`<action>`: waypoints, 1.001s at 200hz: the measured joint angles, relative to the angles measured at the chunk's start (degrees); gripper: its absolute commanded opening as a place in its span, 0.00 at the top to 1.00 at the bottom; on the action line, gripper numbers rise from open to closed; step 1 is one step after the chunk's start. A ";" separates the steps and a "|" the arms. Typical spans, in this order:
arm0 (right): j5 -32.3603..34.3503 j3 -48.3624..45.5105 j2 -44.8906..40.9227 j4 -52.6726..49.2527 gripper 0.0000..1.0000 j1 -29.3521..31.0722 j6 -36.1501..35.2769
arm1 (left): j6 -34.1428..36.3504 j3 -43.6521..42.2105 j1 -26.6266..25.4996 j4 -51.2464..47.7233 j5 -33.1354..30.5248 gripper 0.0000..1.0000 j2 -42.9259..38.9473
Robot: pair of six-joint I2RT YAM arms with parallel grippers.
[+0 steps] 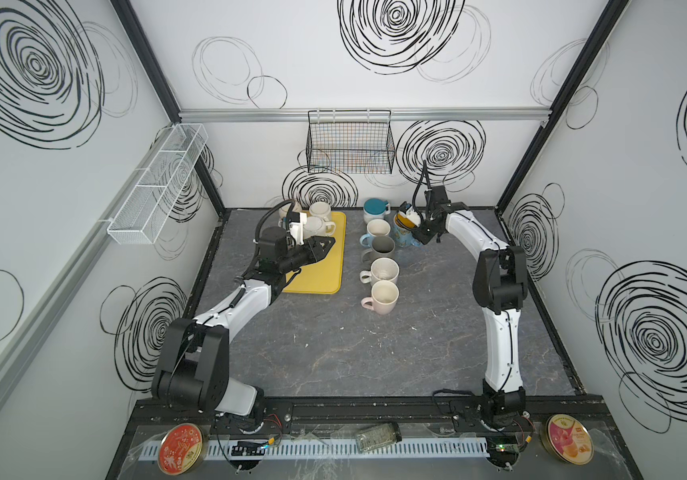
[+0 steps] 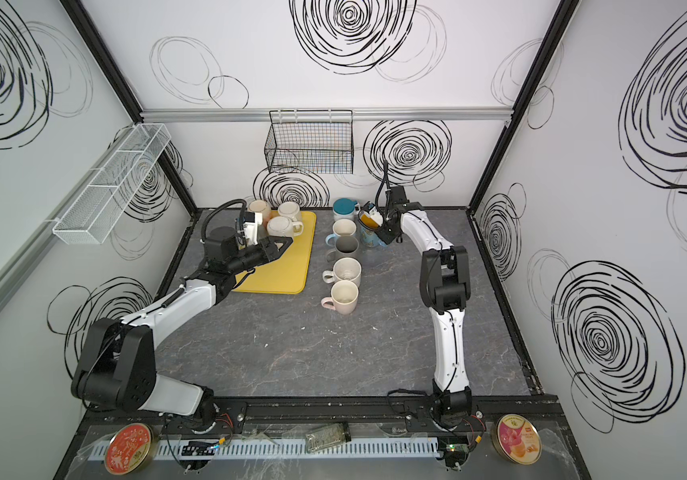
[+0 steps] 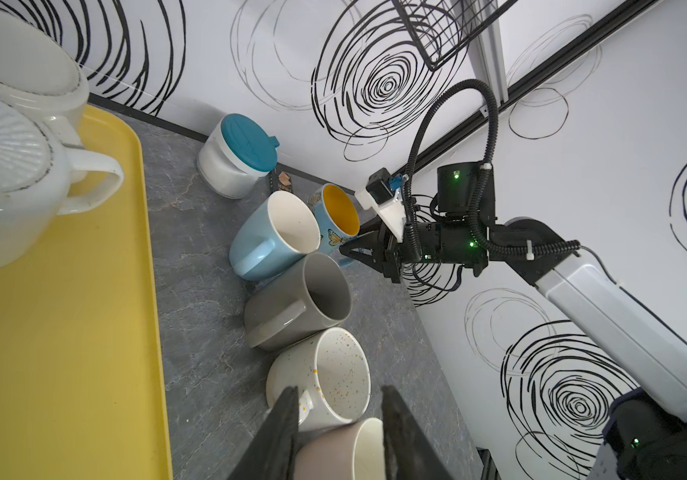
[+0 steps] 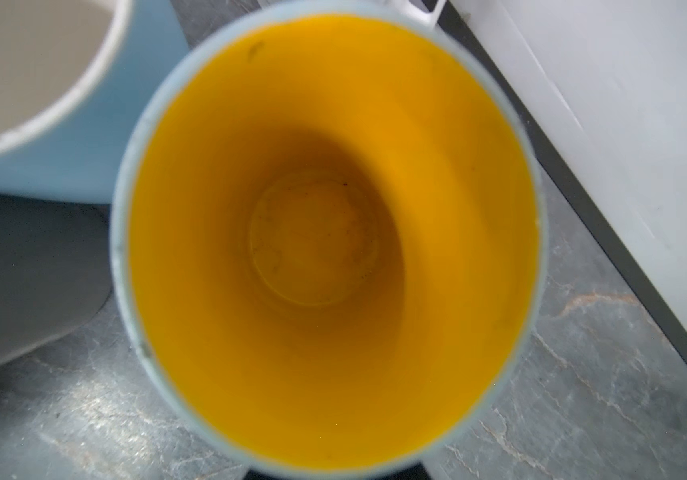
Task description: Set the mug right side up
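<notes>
on my far left a white mesh shelf (image 1: pixel 159 183) hangs on the side wall. the left arm reaches in over the yellow tray (image 1: pixel 321 278), and the left gripper (image 1: pixel 329 243) hovers above the tray's middle, pointing toward the mug row. in the left wrist view its fingers (image 3: pixel 288 419) stand partway apart with nothing between them.

at the tray's far end two white mugs sit bottoms-up, touching each other: a ribbed mug (image 3: pixel 1 166) and a plain white mug (image 3: pixel 22 70). a tan mug (image 2: pixel 259 209) sits just beside them at the back corner; i cannot tell which way up it is.

past the tray, on the dark marbled table (image 1: pixel 333 353), a row of mugs runs from the back wall toward me. a white cup with a teal top (image 1: pixel 376 208) is farthest back. then come a light blue mug (image 1: pixel 377 230), a grey mug (image 1: pixel 383 247), a speckled mug (image 1: pixel 384 272) and a pink mug (image 1: pixel 383 296). these four stand mouth-up with their handles to the left. a black wire basket (image 1: pixel 350 145) hangs on the back wall above them.

the butterfly mug (image 1: pixel 404 239) stands upright on the table, just to the right of the light blue and grey mugs, near the back wall. its yellow inside fills the right wrist view. the right gripper (image 1: pixel 416 227) sits at its rim from the right, pinched narrow; as far as i can see it is clamped on the mug's handle.
</notes>
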 measured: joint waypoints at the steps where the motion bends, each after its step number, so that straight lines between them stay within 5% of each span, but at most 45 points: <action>1: 0.04 0.04 0.00 0.00 0.76 0.04 -0.09 | 0.00 0.00 0.00 -0.02 0.00 0.59 0.00; 29: 1.44 0.72 0.28 -0.20 0.50 0.83 -1.68 | 1.14 0.00 0.09 -1.53 -0.09 0.59 0.00; 54: 3.67 1.75 0.28 0.52 0.37 1.38 -2.40 | 1.84 0.02 0.46 -2.78 -0.07 0.57 0.00; 111: 9.68 1.60 0.24 1.36 0.32 1.79 -2.58 | 4.42 0.04 1.86 -6.23 -0.85 0.57 -0.42; 200: 8.63 3.06 0.39 -1.25 0.33 -0.85 -2.62 | 6.34 0.33 10.23 -14.86 -6.58 0.60 -4.13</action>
